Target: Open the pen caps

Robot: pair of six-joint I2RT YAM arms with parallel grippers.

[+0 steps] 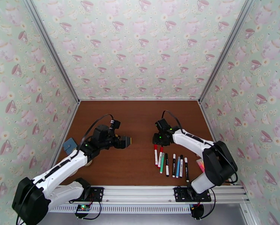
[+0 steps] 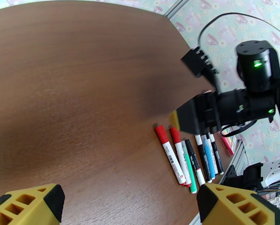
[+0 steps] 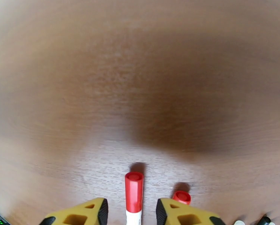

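Several pens (image 1: 170, 164) lie side by side on the brown table (image 1: 136, 117), right of centre. The two leftmost have white barrels and red pen caps (image 2: 161, 134). My right gripper (image 1: 157, 141) hangs low over their far ends. In the right wrist view its yellow fingers (image 3: 85, 212) straddle the leftmost pen's red cap (image 3: 134, 186), with a small gap on each side. The neighbouring red cap (image 3: 181, 197) sits just outside the right finger. My left gripper (image 1: 127, 141) hovers open to the left of the pens, its fingertips (image 2: 35, 203) far apart and nothing between them.
A bright highlighter pack (image 1: 200, 165) lies at the right end of the pen row, beside the right arm. A blue-grey block (image 1: 69, 145) sits by the left wall. A metal rail (image 1: 140, 192) runs along the near edge. Papered walls close in three sides.
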